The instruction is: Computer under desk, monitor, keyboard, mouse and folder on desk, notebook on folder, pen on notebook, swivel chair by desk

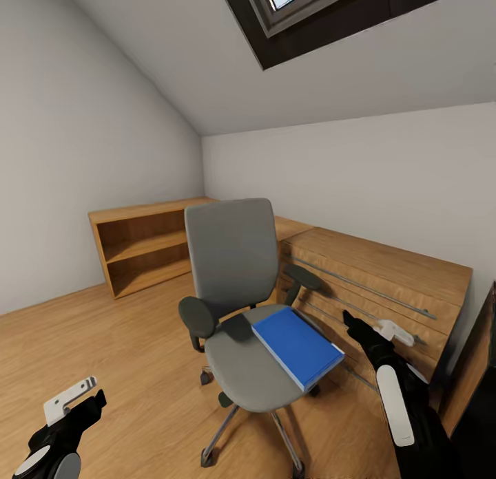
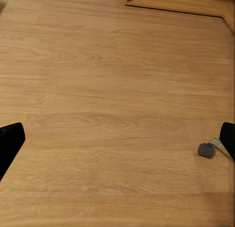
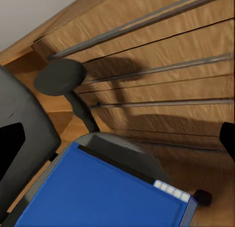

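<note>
1. One blue folder (image 1: 297,346) lies flat on the swivel chair (image 1: 241,314) seat, near its front right edge.
2. Right fingers (image 1: 365,333) hover beside it, spread apart.
3. Left fingers (image 1: 86,395) hang open above the floor (image 1: 124,341).

Even, soft render lighting, moderately bright, no harsh highlights. Daylight source reads as the skylight (image 1: 293,1) at top of head view, blown out to near white. Grey walls (image 1: 76,155) shade gently darker toward the corner. Soft shadows: the swivel chair (image 1: 238,307) casts a faint patch on the wooden floor (image 1: 124,355); in the right wrist view its armrest (image 3: 59,76) throws a clear dark shadow across the wooden drawer chest (image 3: 161,85). Shelf unit (image 1: 148,248) interior is darker. Head view shows wide-angle stretch at edges. All frames slightly soft, upscaled look; folder (image 3: 98,192) is close and slightly blurred. Left wrist floor grain smeared.
</note>
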Available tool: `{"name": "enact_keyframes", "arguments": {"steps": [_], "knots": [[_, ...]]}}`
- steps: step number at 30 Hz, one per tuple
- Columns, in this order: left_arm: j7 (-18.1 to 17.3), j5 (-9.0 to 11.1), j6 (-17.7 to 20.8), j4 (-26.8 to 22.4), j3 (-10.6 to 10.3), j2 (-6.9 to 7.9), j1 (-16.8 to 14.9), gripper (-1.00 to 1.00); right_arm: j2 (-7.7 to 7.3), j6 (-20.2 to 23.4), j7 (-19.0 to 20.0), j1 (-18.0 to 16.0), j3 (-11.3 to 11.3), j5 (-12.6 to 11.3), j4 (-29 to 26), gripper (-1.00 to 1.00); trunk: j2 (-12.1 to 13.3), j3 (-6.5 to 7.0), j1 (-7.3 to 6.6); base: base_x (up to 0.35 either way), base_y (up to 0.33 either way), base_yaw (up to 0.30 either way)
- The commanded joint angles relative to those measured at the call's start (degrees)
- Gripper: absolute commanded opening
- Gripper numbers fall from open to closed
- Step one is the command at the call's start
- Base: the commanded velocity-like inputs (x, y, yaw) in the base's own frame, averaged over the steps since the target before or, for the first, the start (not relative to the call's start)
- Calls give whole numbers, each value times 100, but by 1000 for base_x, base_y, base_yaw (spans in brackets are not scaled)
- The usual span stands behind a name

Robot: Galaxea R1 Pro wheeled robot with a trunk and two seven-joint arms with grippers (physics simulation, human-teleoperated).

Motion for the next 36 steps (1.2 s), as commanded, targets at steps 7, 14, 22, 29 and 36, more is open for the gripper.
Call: {"name": "enact_keyframes", "arguments": {"steps": [7, 14, 22, 29, 36], "knots": [[30, 48, 12, -17, -31, 1, 1, 100, 1, 20, -25, -5, -180, -715, 98, 100, -3, -4, 0, 0, 0, -257], [30, 45, 9, -20, -181, -59, 1, 100, 20, 15, 148, -5, -210, -1580, 446, 100, -3, -4, 0, 0, 0, -93], [37, 44, 5, -20, -197, -73, 1, 100, -367, 17, 174, -5, -242, -3220, 931, 100, -283, -130, 153, 0, 0, -4], [37, 44, 5, -20, -196, -73, 1, 100, -492, 4, 190, -5, -246, -3292, 1343, 100, -564, -256, 307, 0, 0, 0], [37, 44, 7, -20, -202, -79, 1, 100, -520, 6, 553, -5, -251, -3301, 1502, 100, -845, -381, 461, 0, 0, 0]]}}
